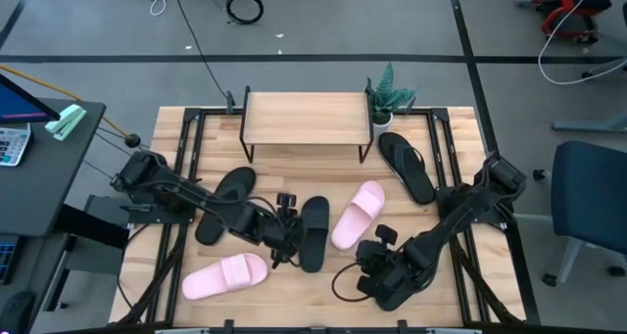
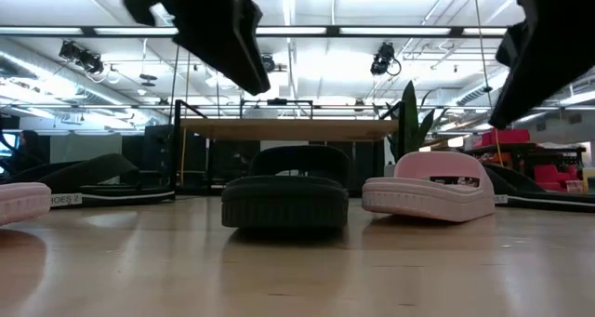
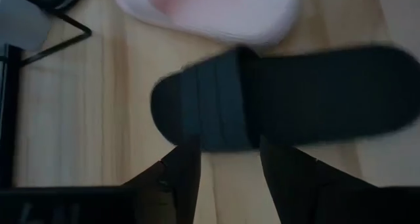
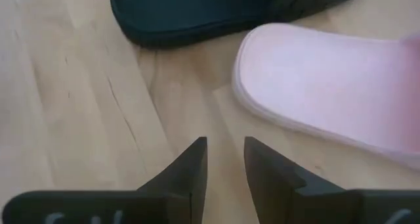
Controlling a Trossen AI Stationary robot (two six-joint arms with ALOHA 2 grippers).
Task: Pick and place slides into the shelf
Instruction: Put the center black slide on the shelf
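Meanwhile, shelf point(image 1: 306, 116) top bare (slides point(image 1: 314, 232) on tabletop point(image 1: 451, 158)).

Two dark jointed arms point(image 1: 186, 192) with black cabling, fingers point(image 4: 190, 165) seemingly matte wedge-shaped.

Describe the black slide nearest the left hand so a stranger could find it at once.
Start at the small wooden shelf at the table's back edge and come straight forward to mid-table. There lies a black wide-band slide, lengthwise, just beside the left hand. A pale pink slide lies on its other side; the nearby black flip-flop is thin and flat.
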